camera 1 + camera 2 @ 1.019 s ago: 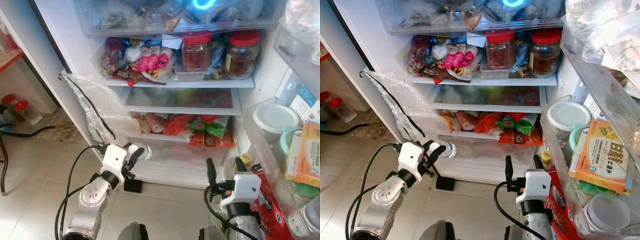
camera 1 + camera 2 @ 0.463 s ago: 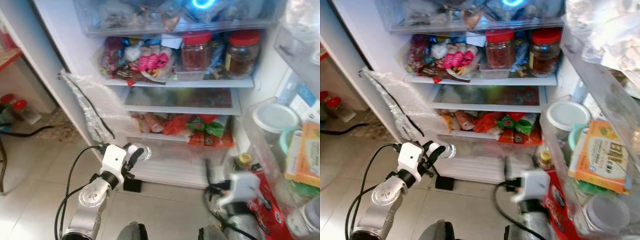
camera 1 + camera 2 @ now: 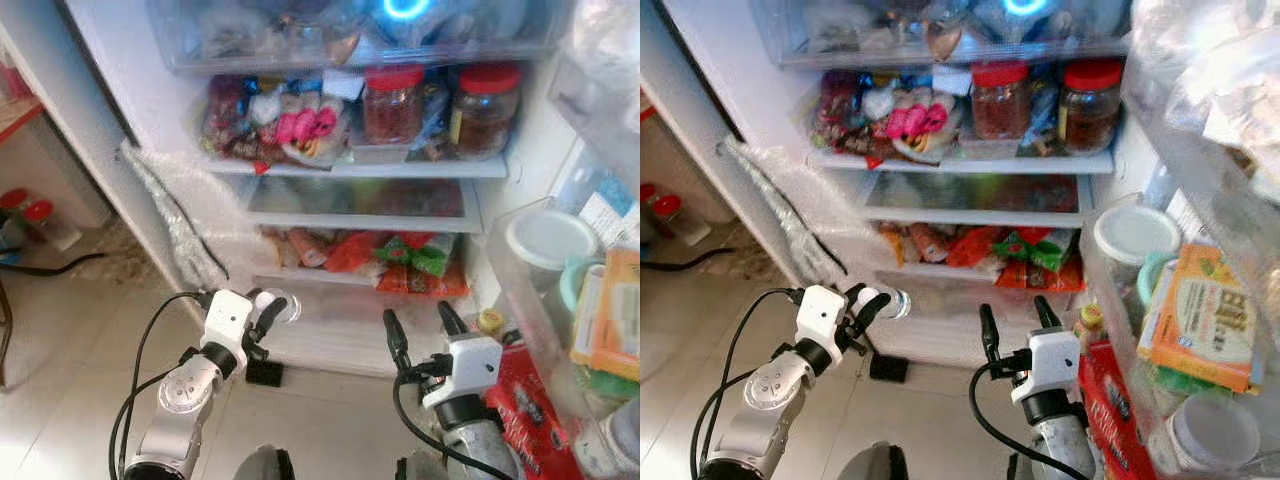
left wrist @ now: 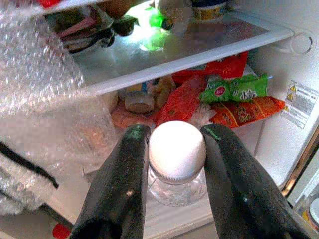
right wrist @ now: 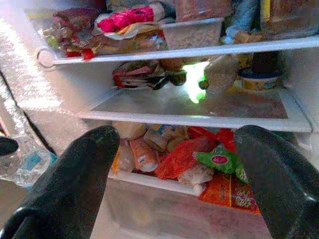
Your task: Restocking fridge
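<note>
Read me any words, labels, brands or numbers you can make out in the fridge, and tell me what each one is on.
None can be read for certain.
Orange box in the door shelf: large printed characters, too blurred to read.
Green packet: small red oval logo, too small to read.
White sticker on the fridge wall: warning triangles and lines of print, too small to read.
Red pack by the right gripper: print illegible.

Open fridge, much of its contents blurred, wrapped or cut off.

The top drawer (image 3: 360,35) is cropped at the frame's upper edge, its contents indistinct. The orange carton (image 3: 1200,315) carries unreadable print. The small bottle (image 4: 177,162) has its sides covered by black fingers (image 4: 119,194).
</note>
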`<state>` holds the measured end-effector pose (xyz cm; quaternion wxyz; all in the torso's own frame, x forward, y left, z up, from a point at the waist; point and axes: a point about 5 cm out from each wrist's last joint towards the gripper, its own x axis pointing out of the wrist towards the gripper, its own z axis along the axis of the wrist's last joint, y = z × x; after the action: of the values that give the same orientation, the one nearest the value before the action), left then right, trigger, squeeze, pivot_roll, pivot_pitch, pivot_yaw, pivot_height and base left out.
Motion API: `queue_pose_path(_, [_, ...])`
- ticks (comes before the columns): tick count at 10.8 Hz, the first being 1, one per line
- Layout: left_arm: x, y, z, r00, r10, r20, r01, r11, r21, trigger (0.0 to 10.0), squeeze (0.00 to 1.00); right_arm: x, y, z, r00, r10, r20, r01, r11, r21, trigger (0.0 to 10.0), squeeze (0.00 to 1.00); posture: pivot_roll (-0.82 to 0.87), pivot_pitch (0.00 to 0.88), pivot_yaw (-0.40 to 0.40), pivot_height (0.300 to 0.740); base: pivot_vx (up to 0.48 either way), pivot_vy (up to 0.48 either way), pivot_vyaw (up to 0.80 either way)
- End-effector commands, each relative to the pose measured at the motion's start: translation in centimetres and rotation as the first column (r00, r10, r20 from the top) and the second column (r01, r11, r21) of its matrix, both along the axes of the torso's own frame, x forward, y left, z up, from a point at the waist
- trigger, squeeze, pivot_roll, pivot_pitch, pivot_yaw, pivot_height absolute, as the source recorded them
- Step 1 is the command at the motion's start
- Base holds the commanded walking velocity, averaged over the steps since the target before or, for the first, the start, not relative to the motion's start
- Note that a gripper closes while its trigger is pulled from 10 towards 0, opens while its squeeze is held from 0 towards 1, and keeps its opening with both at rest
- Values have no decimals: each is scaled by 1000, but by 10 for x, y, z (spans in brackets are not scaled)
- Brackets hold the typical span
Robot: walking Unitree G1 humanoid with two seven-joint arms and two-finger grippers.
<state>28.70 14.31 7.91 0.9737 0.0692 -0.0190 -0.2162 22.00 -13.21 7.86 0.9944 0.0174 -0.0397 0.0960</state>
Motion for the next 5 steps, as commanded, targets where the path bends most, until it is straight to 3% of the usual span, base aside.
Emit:
queue_pose_path(1, [3,7,5,1000,15,24,-15,1000,8,10000,0,0,1,0,1000,10,-18,-10,1000,3,10000,0,-213,63,138,660,480,0,0])
queue_pose_path(5, [4,7,5,1000,15,26,-15,1000,8,10000,0,1,1,-1,1000,10,-22,-10,1000,2,10000,0,-213,63,138,660,480,0,0])
